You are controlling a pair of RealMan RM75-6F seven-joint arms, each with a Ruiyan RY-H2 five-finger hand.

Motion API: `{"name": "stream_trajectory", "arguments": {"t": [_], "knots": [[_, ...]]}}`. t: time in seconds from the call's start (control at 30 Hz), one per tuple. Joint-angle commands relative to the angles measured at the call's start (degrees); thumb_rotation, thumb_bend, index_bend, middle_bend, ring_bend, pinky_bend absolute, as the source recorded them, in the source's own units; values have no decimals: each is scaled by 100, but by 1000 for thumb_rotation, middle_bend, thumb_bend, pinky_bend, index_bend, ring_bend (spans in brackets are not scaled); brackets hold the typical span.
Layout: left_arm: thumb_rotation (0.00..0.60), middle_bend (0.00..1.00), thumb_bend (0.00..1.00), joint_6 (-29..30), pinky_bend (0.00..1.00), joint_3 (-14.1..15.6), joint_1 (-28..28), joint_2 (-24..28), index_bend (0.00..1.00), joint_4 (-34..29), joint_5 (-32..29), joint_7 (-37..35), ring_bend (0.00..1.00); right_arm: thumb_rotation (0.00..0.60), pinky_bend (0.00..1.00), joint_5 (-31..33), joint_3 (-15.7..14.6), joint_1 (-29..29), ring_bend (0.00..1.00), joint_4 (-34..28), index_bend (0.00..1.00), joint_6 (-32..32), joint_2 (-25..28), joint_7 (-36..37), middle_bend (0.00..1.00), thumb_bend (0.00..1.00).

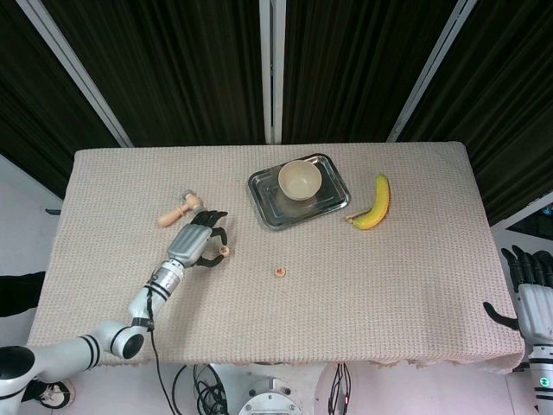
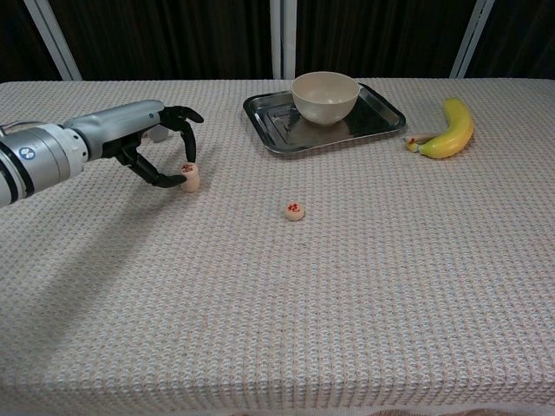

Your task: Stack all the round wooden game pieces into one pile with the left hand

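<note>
Fingers (image 2: 186,130) of the left hand (image 2: 154,146) are curled around a short pile of round pieces (image 2: 191,176) on the tablecloth (image 2: 347,286); actual grip cannot be told. One loose piece (image 2: 295,211) lies well apart. Only part of the right hand (image 1: 529,281) is seen, fingers apart, at the frame edge.

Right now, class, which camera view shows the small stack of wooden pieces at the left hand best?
The chest view: the stack shows side-on between the left hand's fingertips. The head view shows only its top.
</note>
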Motion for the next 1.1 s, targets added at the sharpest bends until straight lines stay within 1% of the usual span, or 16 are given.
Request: {"name": "stream_trajectory", "arguments": {"t": [0.03,0.13,0.43,0.67,0.83,1.0,1.1], "knots": [[600,63,303,27,0,9,14,15,468,2,22,-2,0,600,0,-21,-11,-5,0,-21,0,10,9,-9,0,139],[600,63,303,36,0,17,23,41,433,-22,51,-38,0,600,0,-32,-18,-5,0,-39,0,14,12,-35,0,139],[600,62,302,81,0,43,45,113,372,-139,152,-146,0,600,0,-11,-14,3,0,-54,0,-2,6,-60,0,139],[600,61,291,375,0,144,38,187,366,-643,566,-61,0,600,0,-5,-13,25,0,-25,0,-40,-18,-65,0,139],[600,62,272,242,0,184,-117,-58,345,-780,625,158,0,600,0,-42,-32,42,0,-37,0,-56,-45,-77,0,139],[600,73,232,290,0,132,-192,-539,327,-562,544,428,0,600,0,-32,-40,19,0,-30,0,-36,-26,-59,0,139],[600,78,230,233,0,87,-255,-684,330,-519,504,419,0,600,0,-20,-32,3,0,-24,0,-16,-1,-26,0,140]]}}
